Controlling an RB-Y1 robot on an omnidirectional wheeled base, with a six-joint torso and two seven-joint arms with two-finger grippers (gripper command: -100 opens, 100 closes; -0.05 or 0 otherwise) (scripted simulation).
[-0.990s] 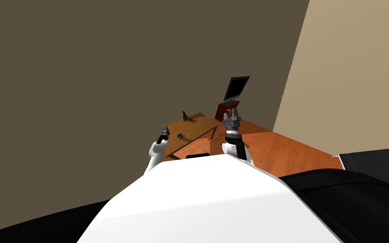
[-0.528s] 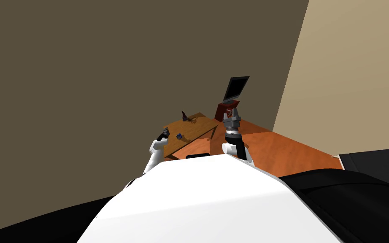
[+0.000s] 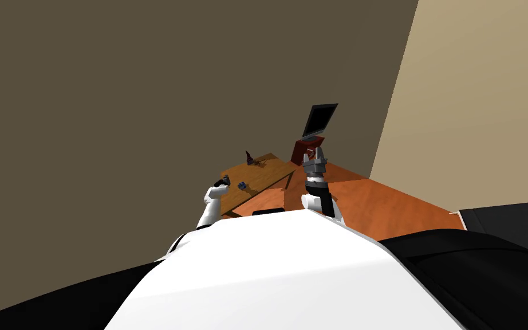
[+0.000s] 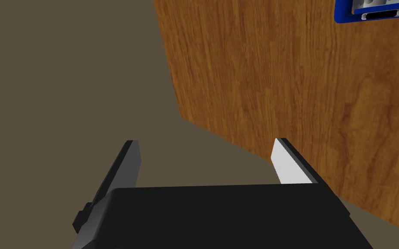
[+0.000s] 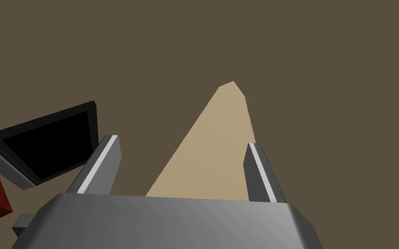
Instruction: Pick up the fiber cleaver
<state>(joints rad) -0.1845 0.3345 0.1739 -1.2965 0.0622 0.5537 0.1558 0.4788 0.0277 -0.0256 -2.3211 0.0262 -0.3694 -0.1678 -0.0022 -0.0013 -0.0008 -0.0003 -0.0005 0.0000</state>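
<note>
Cleaver lies on table ahead of my left gripper, fingers spread; right gripper raised, also spread.

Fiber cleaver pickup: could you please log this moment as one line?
left gripper open at table edge | fiber cleaver untouched | right gripper open, raised

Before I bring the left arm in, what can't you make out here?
Fiber cleaver, left wrist view: cut off by the picture's edge, only a blue corner shows.
Fiber cleaver, head view: too small to read its shape.
Dark thing at the table's far end, head view: too small to identify.
</note>
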